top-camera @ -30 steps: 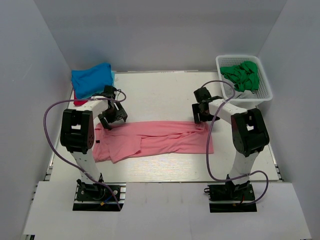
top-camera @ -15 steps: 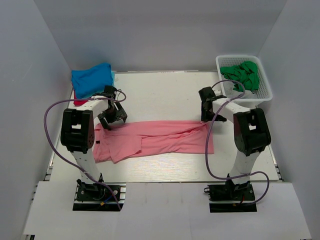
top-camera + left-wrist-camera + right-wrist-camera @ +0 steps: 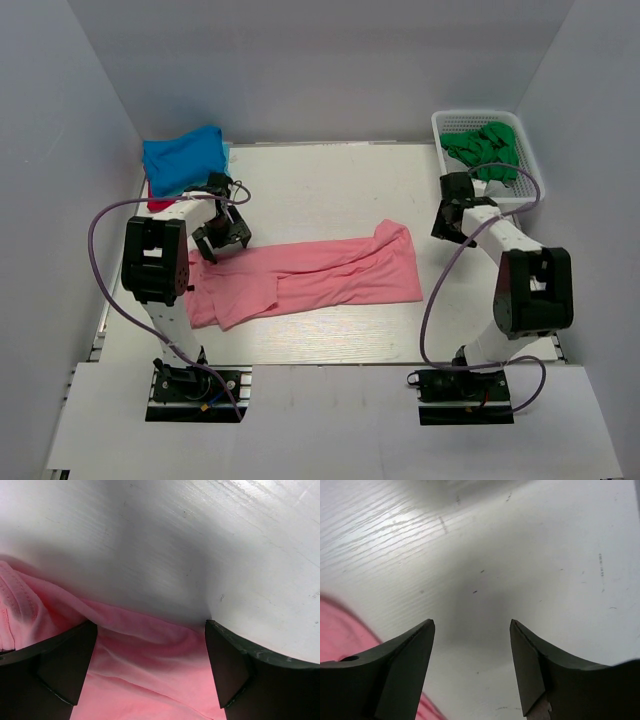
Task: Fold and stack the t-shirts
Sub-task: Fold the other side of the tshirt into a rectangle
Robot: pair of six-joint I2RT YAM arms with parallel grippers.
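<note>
The pink t-shirt (image 3: 320, 272) lies long-axis left to right; the left end effector (image 3: 219, 242) gapes empty over its left edge; the right end effector (image 3: 447, 220), open and empty, sits beyond its right end.

Left gripper (image 3: 150, 630) w/ jaws spread wide, nothing pinched btwn them; its two dark fingers (image 3: 62, 667) sit over the pink t-shirt (image 3: 145, 685), one at either side of the cloth, tips right at the shirt's upper edge; shirt lies loosely w/ soft wrinkles and a raised fold running along that edge; stitched hem (image 3: 15, 602) at the shirt's left end in this view; beyond the shirt's edge, bare white table (image 3: 200, 535) w/ grain streaks and a few small dark specks; shadow on the table just past the shirt.
</note>
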